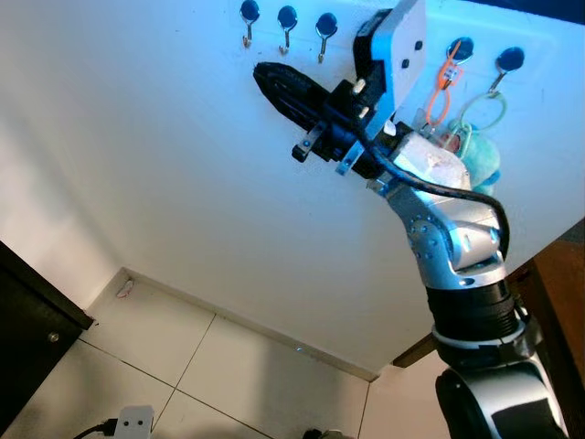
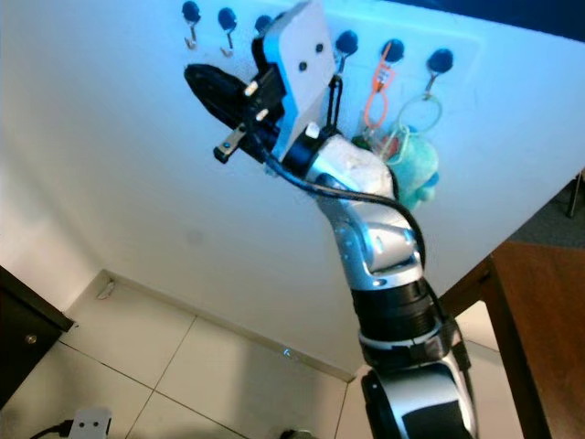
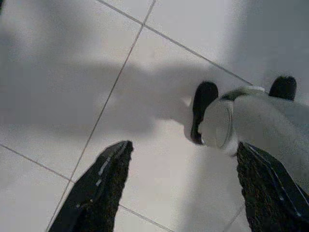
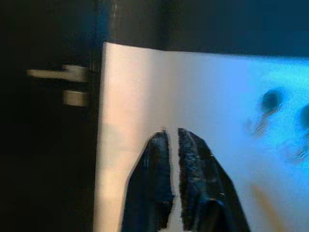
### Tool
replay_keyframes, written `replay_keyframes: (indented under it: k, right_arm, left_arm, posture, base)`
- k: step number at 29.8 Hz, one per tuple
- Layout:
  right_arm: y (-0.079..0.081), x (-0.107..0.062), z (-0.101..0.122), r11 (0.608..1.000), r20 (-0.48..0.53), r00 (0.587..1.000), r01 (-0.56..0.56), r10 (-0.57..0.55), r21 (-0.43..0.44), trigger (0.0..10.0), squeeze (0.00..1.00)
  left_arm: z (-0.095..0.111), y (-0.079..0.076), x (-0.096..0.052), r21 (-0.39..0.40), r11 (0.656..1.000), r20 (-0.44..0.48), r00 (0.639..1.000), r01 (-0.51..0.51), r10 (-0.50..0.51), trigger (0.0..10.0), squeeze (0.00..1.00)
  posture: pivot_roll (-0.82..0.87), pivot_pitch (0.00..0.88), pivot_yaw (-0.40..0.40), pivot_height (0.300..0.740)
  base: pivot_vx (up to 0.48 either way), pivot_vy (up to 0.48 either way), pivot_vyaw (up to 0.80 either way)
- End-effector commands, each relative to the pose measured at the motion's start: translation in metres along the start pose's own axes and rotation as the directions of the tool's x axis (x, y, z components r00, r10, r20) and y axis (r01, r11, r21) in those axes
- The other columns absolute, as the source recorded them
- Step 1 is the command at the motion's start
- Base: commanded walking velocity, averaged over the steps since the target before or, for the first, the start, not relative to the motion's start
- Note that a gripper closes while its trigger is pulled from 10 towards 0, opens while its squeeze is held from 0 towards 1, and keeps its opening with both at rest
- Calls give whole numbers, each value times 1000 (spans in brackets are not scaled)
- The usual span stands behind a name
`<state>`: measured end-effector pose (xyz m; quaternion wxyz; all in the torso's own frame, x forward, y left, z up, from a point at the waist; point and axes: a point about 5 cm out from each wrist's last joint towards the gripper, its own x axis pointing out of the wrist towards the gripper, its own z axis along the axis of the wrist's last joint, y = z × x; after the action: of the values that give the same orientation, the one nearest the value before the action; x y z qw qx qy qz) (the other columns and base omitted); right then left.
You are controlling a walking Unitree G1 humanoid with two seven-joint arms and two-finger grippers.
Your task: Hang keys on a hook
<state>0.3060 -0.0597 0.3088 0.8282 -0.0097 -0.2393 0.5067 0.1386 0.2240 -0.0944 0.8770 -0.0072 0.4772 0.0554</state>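
The right claw (image 1: 274,82) is being held nearly closed, empty, at upper centre; keys (image 1: 445,84) (light, jingly) are best gripped by the ring.

We note a matt, smooth painted wall (image 1: 164,165) carrying hooks (image 1: 286,27) with dark rounded caps and thin metal shanks. The right gripper (image 4: 173,140) has black fingers (image 4: 195,159) with a rough, grainy face. The arm (image 1: 462,238) looks like brushed silver metal with glossy black plastic joints. Floor tiles (image 3: 72,58) are pale, smooth and faintly glossy. A teal plush toy (image 1: 483,160) looks soft, like cloth. The table (image 2: 539,302) is brown wood.
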Motion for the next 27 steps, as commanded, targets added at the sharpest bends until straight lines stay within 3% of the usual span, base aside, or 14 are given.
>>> replay_keyframes:
  k: [1,5,6,11,12,13,15,16,17,18,19,21,25,27]
  right_arm:
    - [9,-2,-3,996,2,998,-70,70,51,10000,1000]
    - [34,-25,-29,959,-83,969,-216,234,182,10000,1000]
    - [48,-43,-59,936,-219,926,-252,307,245,10000,1000]
    - [64,-76,-111,925,-436,841,-179,320,334,10000,1000]
    - [69,-94,-139,930,-548,787,-84,283,359,10000,906]
    - [75,-118,-168,927,-660,707,17,255,376,10000,0]
    - [75,-118,-168,927,-660,707,17,255,376,10000,0]
    - [87,-152,-198,917,-773,579,103,259,385,10000,0]
    - [87,-152,-198,917,-773,579,103,259,385,10000,0]
    - [99,-193,-220,908,-868,426,203,256,367,10000,0]
    - [99,-193,-220,908,-868,426,203,256,367,10000,0]
    - [118,-252,-237,888,-947,209,345,244,305,10000,0]
    - [126,-277,-241,854,-964,141,447,226,266,10000,0]
    - [145,-325,-245,757,-988,-6,642,157,116,10000,0]
  left_arm:
    - [-8,0,-2,5,1000,-28,1000,-2,2,10000,0]
    - [-8,0,-1,12,1000,-46,999,-6,6,10000,0]
    - [-9,0,-1,17,1000,-55,998,-7,8,10000,0]
    - [-9,0,-1,24,1000,-67,998,-7,9,10000,0]
    - [-10,0,-1,30,1000,-72,997,-7,9,10000,0]
    - [-10,-1,-1,34,999,-78,997,-6,8,10000,0]
    - [-10,-1,-1,34,999,-78,997,-6,8,10000,0]
    - [-12,-2,-1,44,999,-89,996,-4,8,10000,0]
    - [-12,-2,-1,44,999,-89,996,-4,8,10000,0]
    - [-14,-3,-1,49,999,-99,995,-1,6,10000,0]
    - [-14,-3,-1,49,999,-99,995,-1,6,10000,0]
    - [-16,-4,-2,57,998,-113,994,4,3,10000,0]
    - [-18,-5,-2,62,998,-118,993,6,2,10000,0]
    - [-21,-6,-3,82,997,-131,991,13,-2,10000,0]
  posture:
    - [-22,71,37,740]
    - [-35,72,42,740]
    - [-41,73,43,740]
    - [-46,77,45,740]
    - [-54,80,45,740]
    - [-56,82,46,740]
    - [-56,82,46,740]
    - [-58,87,45,740]
    - [-58,87,45,740]
    - [-58,91,44,740]
    - [-58,91,44,740]
    - [-63,98,45,740]
    - [-68,103,47,740]
    - [-73,108,53,740]
  base:
    - [0,0,0]
    - [0,0,0]
    - [0,0,0]
    - [0,0,0]
    - [0,0,0]
    - [0,0,0]
    - [0,0,0]
    - [0,0,0]
    - [0,0,0]
    - [-274,0,0]
    - [-274,0,0]
    - [-304,0,0]
    - [-345,0,0]
    - [-373,0,0]
